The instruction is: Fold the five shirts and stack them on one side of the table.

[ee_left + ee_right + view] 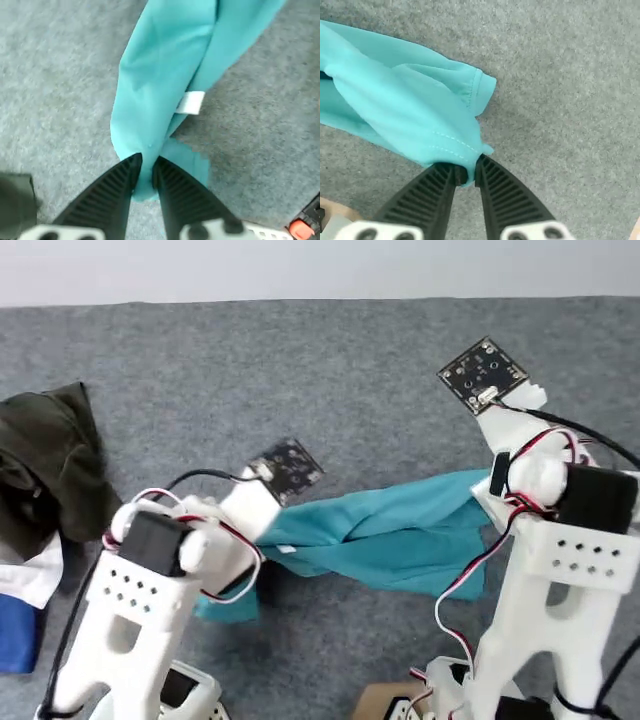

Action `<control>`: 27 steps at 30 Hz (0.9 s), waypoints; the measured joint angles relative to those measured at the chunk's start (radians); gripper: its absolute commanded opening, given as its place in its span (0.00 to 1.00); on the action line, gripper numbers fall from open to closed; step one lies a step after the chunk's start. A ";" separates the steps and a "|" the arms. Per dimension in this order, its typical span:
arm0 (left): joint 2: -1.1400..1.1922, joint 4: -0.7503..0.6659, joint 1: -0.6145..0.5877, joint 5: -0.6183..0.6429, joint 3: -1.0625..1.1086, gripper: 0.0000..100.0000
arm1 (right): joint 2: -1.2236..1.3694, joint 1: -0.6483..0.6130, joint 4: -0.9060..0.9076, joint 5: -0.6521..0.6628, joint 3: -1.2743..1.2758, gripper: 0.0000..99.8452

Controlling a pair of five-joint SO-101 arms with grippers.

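Observation:
A teal shirt (385, 530) hangs stretched and bunched between the two arms over the grey table. My left gripper (146, 165) is shut on one end of the teal shirt (160, 85), near a white label (191, 102). My right gripper (466, 172) is shut on the other end of the teal shirt (405, 115), pinching a hemmed edge. In the high view the left arm (190, 550) stands at the lower left and the right arm (560, 520) at the right.
A pile of other shirts lies at the table's left edge: a dark green one (50, 465), a white one (30, 575) and a blue one (18, 635). The grey carpeted table (300, 380) stretches behind the arms.

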 measured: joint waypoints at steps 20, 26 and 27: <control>0.000 -0.319 0.100 -0.052 0.488 0.02 | 0.000 0.000 0.002 0.026 0.127 0.01; 0.000 -0.328 0.100 -0.078 0.499 0.10 | 0.000 0.000 0.002 0.026 0.127 0.01; 0.000 -0.328 0.100 -0.078 0.499 0.10 | 0.000 0.000 0.002 0.026 0.127 0.01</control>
